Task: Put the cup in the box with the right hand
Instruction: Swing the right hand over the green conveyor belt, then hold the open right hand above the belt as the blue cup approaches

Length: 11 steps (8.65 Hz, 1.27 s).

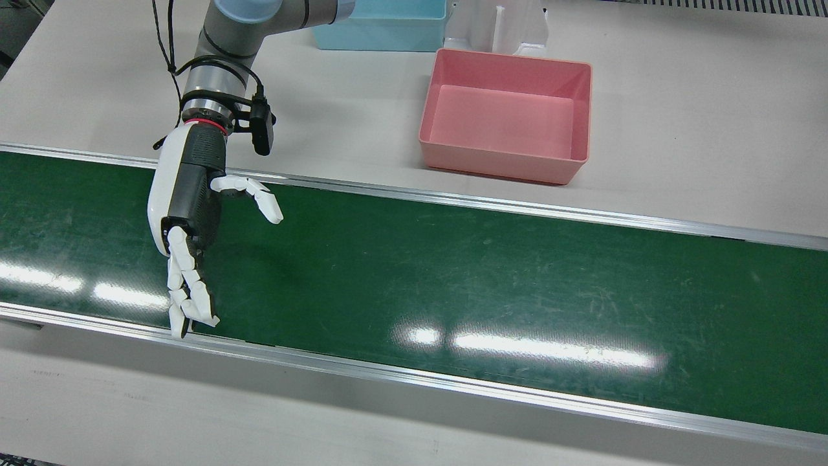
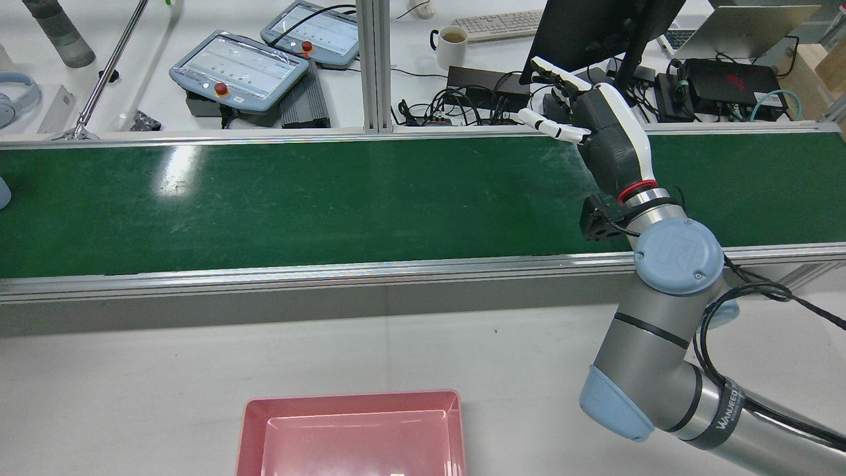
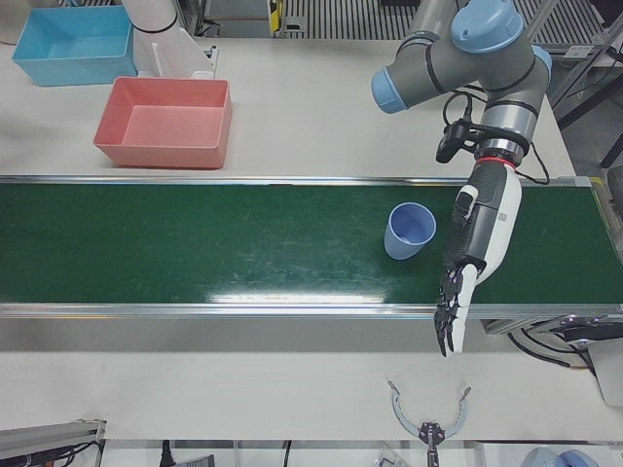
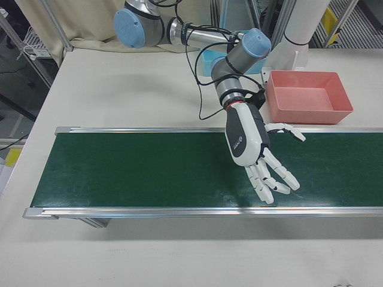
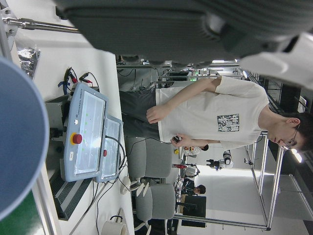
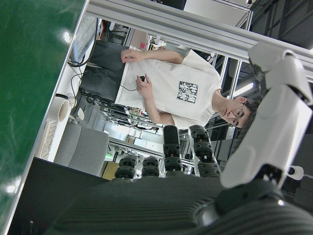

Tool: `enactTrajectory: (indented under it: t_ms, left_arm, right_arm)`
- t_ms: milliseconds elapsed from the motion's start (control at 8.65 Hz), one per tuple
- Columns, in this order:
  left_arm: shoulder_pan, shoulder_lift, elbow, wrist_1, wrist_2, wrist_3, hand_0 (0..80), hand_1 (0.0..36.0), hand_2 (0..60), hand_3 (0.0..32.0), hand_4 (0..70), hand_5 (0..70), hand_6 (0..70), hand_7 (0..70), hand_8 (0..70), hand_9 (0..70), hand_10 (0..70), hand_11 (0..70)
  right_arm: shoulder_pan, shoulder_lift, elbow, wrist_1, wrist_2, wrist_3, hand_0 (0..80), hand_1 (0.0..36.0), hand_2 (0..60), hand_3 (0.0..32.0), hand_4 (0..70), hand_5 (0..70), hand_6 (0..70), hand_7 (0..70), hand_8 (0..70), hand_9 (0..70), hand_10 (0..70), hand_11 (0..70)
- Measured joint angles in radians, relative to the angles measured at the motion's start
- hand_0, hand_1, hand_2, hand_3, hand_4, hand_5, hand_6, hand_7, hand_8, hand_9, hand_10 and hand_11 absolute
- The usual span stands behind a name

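Both arms are built from silver-grey tubes with light-blue joint caps; a round "R" logo and small screws are seen on one cap, and "WANEED" lettering is printed on a black band at the forearm. Each hand — right hand, left hand — is made up of a white shell, a dark-grey ribbed palm and white segmented fingers with black joints. A red ring is fitted at the wrist, a small black camera is bracketed beside it, and black cables are routed along the arm.
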Motion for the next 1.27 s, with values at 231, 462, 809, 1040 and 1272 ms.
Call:
enactTrajectory:
  t_ms: [231, 462, 809, 1040, 1272]
  left_arm:
    - [0.000, -0.001, 0.000, 0.000, 0.000, 0.000, 0.0, 0.0, 0.0, 0.0, 0.0, 0.0, 0.0, 0.0, 0.0, 0.0, 0.0, 0.0]
    - [0.000, -0.001, 0.001, 0.000, 0.000, 0.000, 0.0, 0.0, 0.0, 0.0, 0.0, 0.0, 0.0, 0.0, 0.0, 0.0, 0.0, 0.0]
    - [0.000, -0.001, 0.001, 0.000, 0.000, 0.000, 0.0, 0.0, 0.0, 0.0, 0.0, 0.0, 0.0, 0.0, 0.0, 0.0, 0.0, 0.0]
    - [0.000, -0.002, 0.002, 0.000, 0.000, 0.000, 0.0, 0.0, 0.0, 0.0, 0.0, 0.0, 0.0, 0.0, 0.0, 0.0, 0.0, 0.0]
    - [0.000, -0.001, 0.002, -0.001, 0.000, 0.000, 0.0, 0.0, 0.0, 0.0, 0.0, 0.0, 0.0, 0.0, 0.0, 0.0, 0.0, 0.0]
  right_arm:
    - [-0.013, 0.048, -0.051, 0.001, 0.006, -0.012, 50.2, 2.6, 0.0, 11.0, 3.4, 4.4, 3.4, 16.1, 1.2, 5.9, 5.1, 9.0]
    - [-0.039, 0.061, -0.064, 0.002, 0.005, -0.018, 50.1, 2.9, 0.0, 12.0, 1.3, 4.6, 3.2, 15.4, 1.2, 5.8, 5.3, 9.3]
    - [-0.062, 0.066, -0.063, 0.005, 0.007, -0.024, 50.0, 3.1, 0.0, 9.4, 3.0, 4.7, 3.7, 16.3, 2.2, 7.4, 5.7, 9.9]
    - [-0.066, 0.069, -0.063, 0.007, 0.006, -0.026, 49.3, 2.8, 0.0, 10.4, 0.3, 4.7, 3.8, 16.7, 2.4, 7.6, 6.1, 10.5]
    - [-0.075, 0.038, -0.067, 0.115, 0.011, -0.070, 49.2, 3.1, 0.0, 9.2, 6.2, 4.4, 4.4, 20.9, 2.2, 8.3, 5.8, 10.0]
